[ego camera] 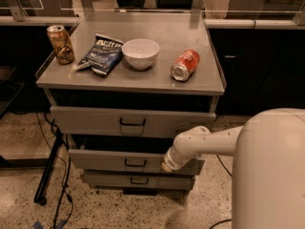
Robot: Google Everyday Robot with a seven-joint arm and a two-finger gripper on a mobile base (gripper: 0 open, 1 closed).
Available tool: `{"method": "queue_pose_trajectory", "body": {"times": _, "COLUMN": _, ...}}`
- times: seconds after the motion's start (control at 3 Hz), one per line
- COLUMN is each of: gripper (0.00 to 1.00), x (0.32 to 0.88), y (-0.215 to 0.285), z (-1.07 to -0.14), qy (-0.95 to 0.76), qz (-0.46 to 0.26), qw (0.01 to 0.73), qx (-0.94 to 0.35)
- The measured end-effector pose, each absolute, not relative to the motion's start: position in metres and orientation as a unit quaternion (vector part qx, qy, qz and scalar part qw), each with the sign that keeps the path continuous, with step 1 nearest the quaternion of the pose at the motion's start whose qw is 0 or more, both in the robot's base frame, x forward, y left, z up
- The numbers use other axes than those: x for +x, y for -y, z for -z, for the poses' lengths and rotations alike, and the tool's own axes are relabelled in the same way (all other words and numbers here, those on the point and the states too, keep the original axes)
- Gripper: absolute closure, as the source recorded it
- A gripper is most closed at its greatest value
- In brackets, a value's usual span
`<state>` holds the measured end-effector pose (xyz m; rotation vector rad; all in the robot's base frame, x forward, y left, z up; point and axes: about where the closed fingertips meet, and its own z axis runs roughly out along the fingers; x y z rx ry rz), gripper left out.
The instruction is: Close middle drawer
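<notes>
Camera view: claw (pixel 167 166) at middle drawer (pixel 109 160) front, right of handle (pixel 135 163), opening indiscernible.

Grey cabinet top (pixel 157 78) carries four items, left to right: gold can (pixel 60 44) upright at the left edge, blue chip bag (pixel 102 55) lying flat, white bowl (pixel 140 53) just beside it, red can (pixel 185 64) on its side. Gripper (pixel 165 166) is lower down, at the right part of the middle drawer (pixel 105 160) front.
</notes>
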<state>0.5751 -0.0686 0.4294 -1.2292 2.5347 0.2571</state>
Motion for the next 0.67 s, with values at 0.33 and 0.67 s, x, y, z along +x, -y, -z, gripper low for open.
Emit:
{"method": "queue_pose_trajectory", "body": {"times": 0.33, "gripper": 0.14, "x": 0.5751, "y": 0.0686, "z": -0.4294, "qy": -0.885, "qz": -0.090, "qw": 0.156, "qx": -0.429}}
{"method": "queue_pose_trajectory", "body": {"times": 0.67, "gripper": 0.00, "x": 0.5750, "y": 0.0686, "z": -0.4293, "qy": -0.885, "qz": -0.090, "qw": 0.156, "qx": -0.429}}
